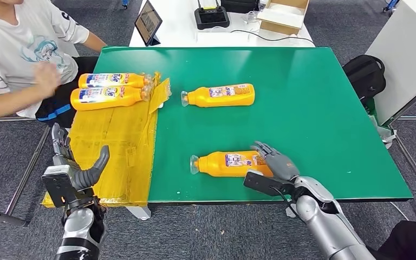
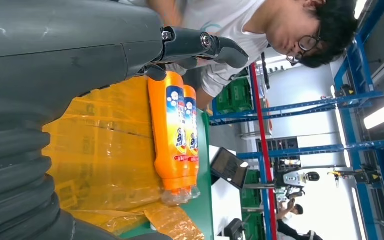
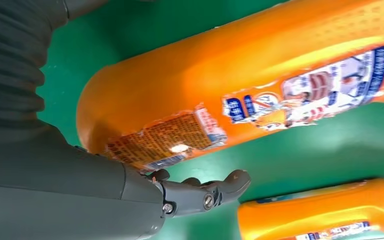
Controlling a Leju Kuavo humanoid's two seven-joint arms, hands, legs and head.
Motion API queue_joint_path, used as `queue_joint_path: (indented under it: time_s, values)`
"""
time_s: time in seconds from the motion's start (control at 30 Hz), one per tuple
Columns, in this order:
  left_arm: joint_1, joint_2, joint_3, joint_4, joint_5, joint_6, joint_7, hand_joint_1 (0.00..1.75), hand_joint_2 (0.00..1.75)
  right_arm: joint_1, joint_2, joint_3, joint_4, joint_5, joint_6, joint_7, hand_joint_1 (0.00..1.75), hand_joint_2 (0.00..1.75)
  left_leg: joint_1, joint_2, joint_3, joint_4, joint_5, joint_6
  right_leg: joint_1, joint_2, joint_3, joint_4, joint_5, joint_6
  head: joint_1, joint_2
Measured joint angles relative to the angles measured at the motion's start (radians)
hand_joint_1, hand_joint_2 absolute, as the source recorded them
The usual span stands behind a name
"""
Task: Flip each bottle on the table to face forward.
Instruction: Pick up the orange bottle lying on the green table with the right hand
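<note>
**Green table, four orange bottles, right hand on the nearest one**

Green table (image 1: 303, 108) with a crinkly yellow sheet (image 1: 119, 141) taped over its left edge (a person (image 1: 16, 49) sits just past that corner). The near bottle (image 1: 225, 163) lies on its side close to the table's front edge, cap pointing toward the sheet. The right hand (image 1: 273, 162) sits at that bottle's base end, fingers (image 1: 264, 151) open and straight along its far side; I can't tell if the thumb has closed underneath, so grip or just resting, no idea. Another bottle (image 1: 219, 95) lies mid-table, further back. Two more bottles (image 1: 111, 89) lie side by side on the sheet's far end. The left hand (image 1: 78, 168) hovers off the table's front-left corner, fingers apart, holding nothing.
</note>
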Motion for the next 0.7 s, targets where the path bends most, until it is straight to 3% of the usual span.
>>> queue_joint_path:
  time_s: [0.37,0.7]
  values:
    - [-0.003,-0.006,-0.016,0.036,-0.011,-0.016,0.0,0.0,1.75,-0.041,-0.026,0.012,0.063,-0.002,0.006,0.012,0.0,1.75,0.0,0.0,0.0,0.0,0.0,0.0,0.0,0.0,0.0,0.0,0.0,0.0,0.0,0.0]
    - [-0.033,-0.017,-0.025,0.092,-0.012,-0.032,0.0,0.0,1.75,-0.22,0.003,0.069,0.288,0.013,0.009,0.002,0.0,1.75,0.0,0.0,0.0,0.0,0.001,0.0,0.0,0.0,0.0,0.001,0.001,0.0,0.0,0.0]
